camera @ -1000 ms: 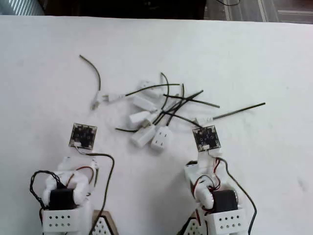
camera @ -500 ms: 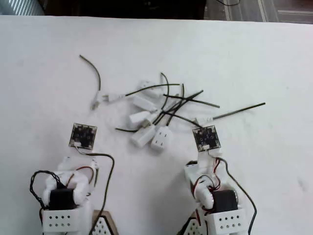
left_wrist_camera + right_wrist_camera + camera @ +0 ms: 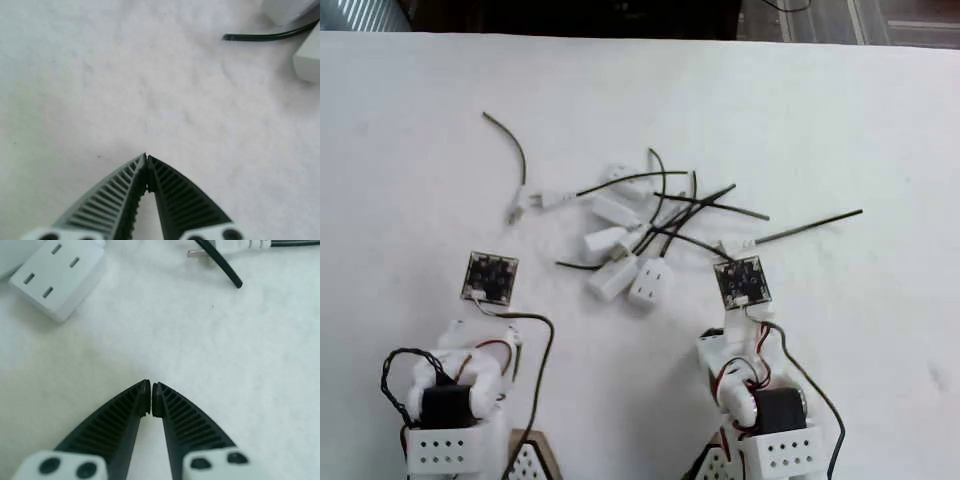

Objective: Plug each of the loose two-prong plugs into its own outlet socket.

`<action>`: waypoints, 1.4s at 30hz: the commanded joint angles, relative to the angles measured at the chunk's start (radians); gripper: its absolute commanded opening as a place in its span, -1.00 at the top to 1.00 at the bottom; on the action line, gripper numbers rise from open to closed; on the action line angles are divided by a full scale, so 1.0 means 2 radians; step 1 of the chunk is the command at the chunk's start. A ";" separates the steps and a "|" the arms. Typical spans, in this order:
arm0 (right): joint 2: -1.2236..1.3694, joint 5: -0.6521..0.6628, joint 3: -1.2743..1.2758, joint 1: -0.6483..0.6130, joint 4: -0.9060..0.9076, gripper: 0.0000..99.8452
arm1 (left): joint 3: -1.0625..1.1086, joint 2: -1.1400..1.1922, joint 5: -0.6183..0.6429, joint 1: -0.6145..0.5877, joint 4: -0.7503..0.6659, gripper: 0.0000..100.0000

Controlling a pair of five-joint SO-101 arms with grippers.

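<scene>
Both grippers closed over the worktop, the plugs and outlets heaped ahead of us.

Our left gripper (image 3: 146, 157) has its jaws pressed together on nothing, above bare worktop (image 3: 125, 85). Our right gripper (image 3: 151, 386) is likewise closed and holds nothing. The white outlets (image 3: 613, 278) lie tangled with black cords (image 3: 810, 226) mid-worktop. The nearest outlet (image 3: 57, 277) lies slots up, near a plug (image 3: 235, 244) resting on the worktop. Two more plugs (image 3: 542, 200) lie left of the heap, apart from any outlet. We cannot tell whether any outlet in the heap has a plug in it.
</scene>
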 commanded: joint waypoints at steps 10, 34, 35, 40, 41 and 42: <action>0.003 -0.003 0.005 0.002 0.000 0.96 | -0.002 -0.003 -0.002 0.003 0.002 0.95; -0.017 0.183 -0.091 0.132 -0.078 0.96 | -0.006 -0.005 -0.005 0.002 -0.002 0.95; -0.018 0.183 -0.099 0.138 -0.089 0.96 | -0.002 -0.005 -0.005 0.004 -0.002 0.95; 0.006 0.136 -0.174 0.142 -0.101 0.96 | -0.002 -0.005 -0.004 0.004 0.002 0.95; 0.018 0.130 -0.196 0.142 -0.100 0.96 | -0.002 -0.005 -0.004 0.004 -0.001 0.95; 0.036 0.124 -0.219 0.142 -0.100 0.96 | -0.002 -0.005 -0.004 0.004 -0.002 0.95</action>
